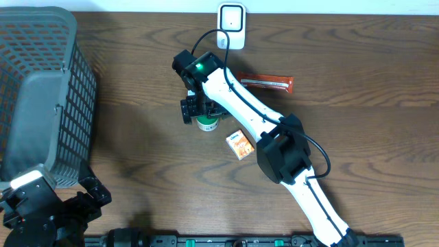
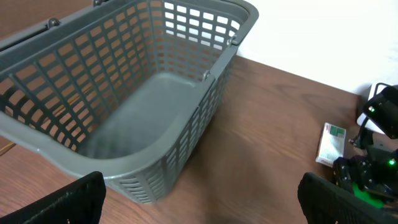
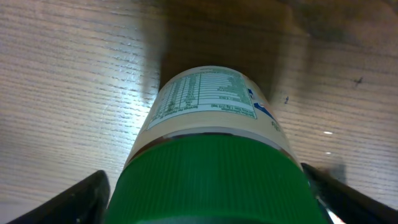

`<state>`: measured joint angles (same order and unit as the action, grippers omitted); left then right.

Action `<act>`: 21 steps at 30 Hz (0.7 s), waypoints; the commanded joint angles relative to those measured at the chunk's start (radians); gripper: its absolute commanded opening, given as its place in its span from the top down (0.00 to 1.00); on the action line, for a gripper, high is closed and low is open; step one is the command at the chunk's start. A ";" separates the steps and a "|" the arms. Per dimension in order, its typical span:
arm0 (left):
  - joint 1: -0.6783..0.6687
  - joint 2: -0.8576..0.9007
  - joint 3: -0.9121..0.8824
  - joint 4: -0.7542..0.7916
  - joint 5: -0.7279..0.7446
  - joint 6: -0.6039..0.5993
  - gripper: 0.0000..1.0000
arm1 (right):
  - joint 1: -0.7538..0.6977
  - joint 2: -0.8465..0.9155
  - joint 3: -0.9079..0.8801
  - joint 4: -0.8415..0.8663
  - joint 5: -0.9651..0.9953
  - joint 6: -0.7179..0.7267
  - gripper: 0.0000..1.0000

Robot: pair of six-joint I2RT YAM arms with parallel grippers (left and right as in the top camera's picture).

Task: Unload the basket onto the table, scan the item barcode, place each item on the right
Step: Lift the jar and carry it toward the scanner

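1. Find the green-lidded jar (image 1: 208, 124) upright near table centre. The right gripper (image 3: 205, 196) straddles its lid, jaws wide; you cannot tell whether they touch it.
2. The basket (image 1: 81, 89) at 9 o'clock shows a bare floor.
3. The orange box (image 1: 239, 145) lies at 4 o'clock and the scanner (image 1: 231, 24) at 12, by the far edge.
4. The left gripper (image 2: 202, 193) sits at 8 o'clock, jaws wide, holding nothing.

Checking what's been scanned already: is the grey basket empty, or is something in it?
Empty: left wrist and overhead views show the basket with a bare floor, nothing inside.
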<state>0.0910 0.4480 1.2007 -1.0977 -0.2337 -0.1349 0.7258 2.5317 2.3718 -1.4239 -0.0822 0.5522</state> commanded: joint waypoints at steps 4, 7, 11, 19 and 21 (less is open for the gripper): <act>0.003 0.002 -0.006 -0.002 0.006 -0.008 0.00 | -0.005 0.037 -0.003 -0.010 -0.006 0.008 0.23; 0.003 0.002 -0.006 -0.002 0.006 -0.008 0.00 | -0.005 0.037 -0.003 -0.021 -0.006 0.008 0.20; 0.003 0.002 -0.006 -0.002 0.006 -0.008 0.00 | -0.005 0.040 -0.003 -0.024 -0.006 0.008 0.20; 0.003 0.002 -0.006 -0.002 0.006 -0.008 0.00 | -0.005 0.040 -0.013 -0.023 -0.005 0.008 0.22; 0.003 0.002 -0.006 -0.002 0.006 -0.008 0.00 | -0.005 0.040 -0.017 -0.022 -0.005 0.008 0.22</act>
<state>0.0910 0.4480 1.2007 -1.0977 -0.2337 -0.1349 0.7258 2.5530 2.3688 -1.4460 -0.0860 0.5560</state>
